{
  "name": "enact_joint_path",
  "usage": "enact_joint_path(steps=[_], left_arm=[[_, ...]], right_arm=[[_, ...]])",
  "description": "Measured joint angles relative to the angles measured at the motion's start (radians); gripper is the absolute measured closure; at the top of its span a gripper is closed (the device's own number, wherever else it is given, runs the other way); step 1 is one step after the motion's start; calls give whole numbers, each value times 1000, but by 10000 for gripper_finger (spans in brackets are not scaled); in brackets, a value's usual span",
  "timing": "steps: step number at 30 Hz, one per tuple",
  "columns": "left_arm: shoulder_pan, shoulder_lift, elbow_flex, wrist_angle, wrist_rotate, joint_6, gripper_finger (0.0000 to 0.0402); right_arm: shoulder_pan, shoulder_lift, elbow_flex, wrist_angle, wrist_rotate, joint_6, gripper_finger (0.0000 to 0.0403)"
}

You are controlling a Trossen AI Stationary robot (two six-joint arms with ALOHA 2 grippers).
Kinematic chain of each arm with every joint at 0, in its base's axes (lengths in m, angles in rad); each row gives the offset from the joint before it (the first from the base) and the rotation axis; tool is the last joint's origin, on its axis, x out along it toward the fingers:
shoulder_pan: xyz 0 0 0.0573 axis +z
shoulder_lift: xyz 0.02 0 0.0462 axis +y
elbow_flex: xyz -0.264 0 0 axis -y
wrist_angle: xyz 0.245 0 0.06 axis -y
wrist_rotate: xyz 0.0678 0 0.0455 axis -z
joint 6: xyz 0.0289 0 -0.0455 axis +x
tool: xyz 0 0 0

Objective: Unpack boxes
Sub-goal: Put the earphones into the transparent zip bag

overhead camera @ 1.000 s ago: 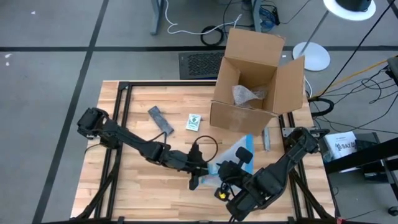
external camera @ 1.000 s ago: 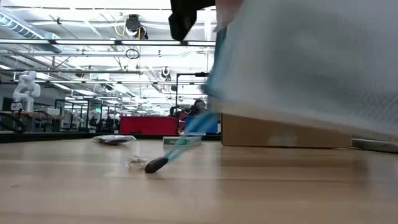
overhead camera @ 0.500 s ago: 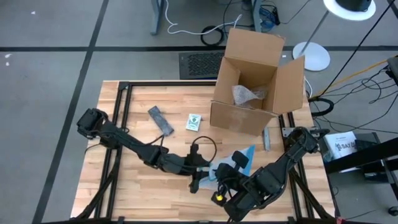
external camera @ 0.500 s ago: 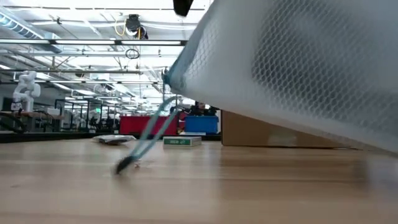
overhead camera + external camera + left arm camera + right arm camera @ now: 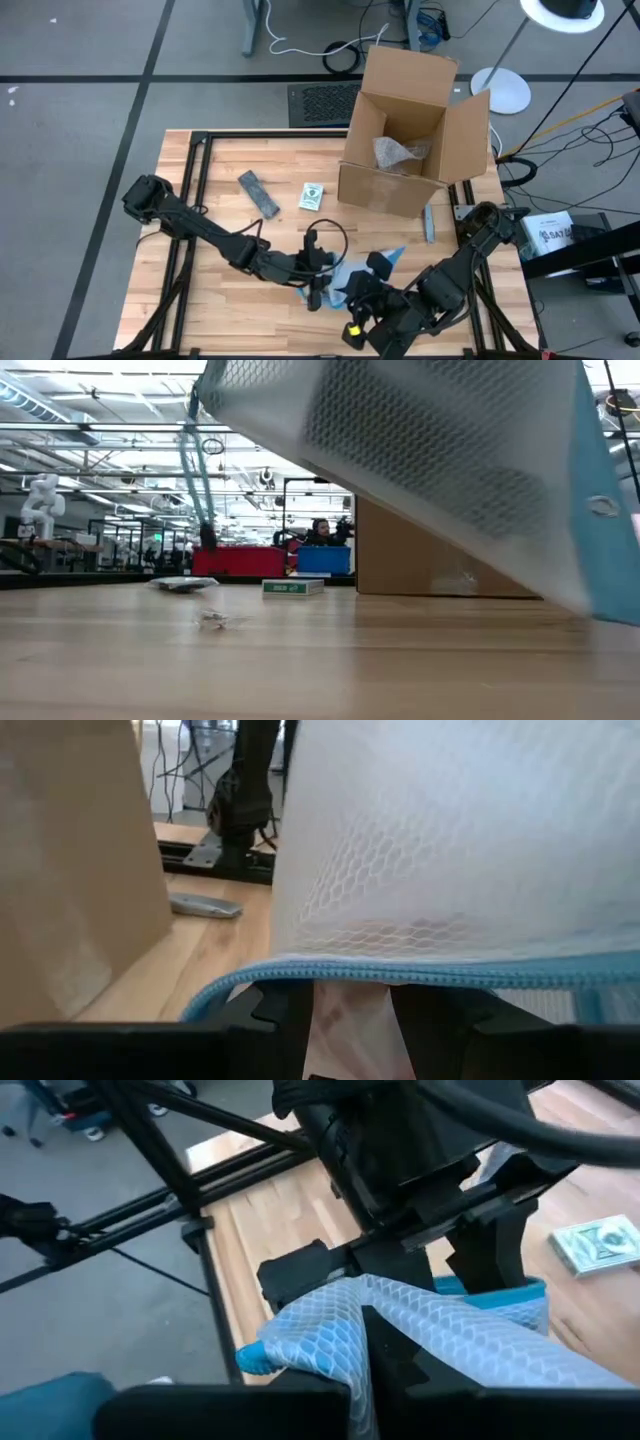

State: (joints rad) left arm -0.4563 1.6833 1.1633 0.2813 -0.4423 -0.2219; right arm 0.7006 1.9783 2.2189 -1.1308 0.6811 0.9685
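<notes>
Item 1: carton [image 5: 405,130], brown corrugated cardboard, flaps open, upright at table's 1 o'clock; crumpled clear wrap [image 5: 398,152] inside. Judged light, stiff-walled, flaps bendy; best taken by wall edge or flap root, not the taped seams.

Item 2: mesh pouch [image 5: 365,272], clear honeycomb plastic w/ blue edge, soft, limp, prob. slippery; at table's 6 o'clock, lifted between both arms.

L gripper [image 5: 322,283]: fingers [image 5: 290,1020] part open around pouch's blue hem. R gripper [image 5: 362,300]: clenched on the pouch's bunched corner.

Misc on wood-slat table [image 5: 230,300]: green-white packet [image 5: 312,196] and dark flat bar [image 5: 258,192] at 11 o'clock; grey tool [image 5: 427,224] at 3 o'clock.
</notes>
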Motion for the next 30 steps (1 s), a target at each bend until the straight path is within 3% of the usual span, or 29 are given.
enact_joint_path(steps=[8, 11, 21, 30], left_arm=[[-7, 0, 0, -63, 177, -7, 277], [-29, 0, 0, -50, 173, 30, 253], [-49, -7, 0, -64, 154, -7, 115], [-103, -76, 0, -265, 88, -9, 107]], right_arm=[[-11, -5, 0, 80, -1, -59, 403], [-14, -5, 0, 82, 23, -68, 403], [-13, -6, 0, 94, 57, -86, 403], [15, -33, 0, -4, 119, -20, 403]])
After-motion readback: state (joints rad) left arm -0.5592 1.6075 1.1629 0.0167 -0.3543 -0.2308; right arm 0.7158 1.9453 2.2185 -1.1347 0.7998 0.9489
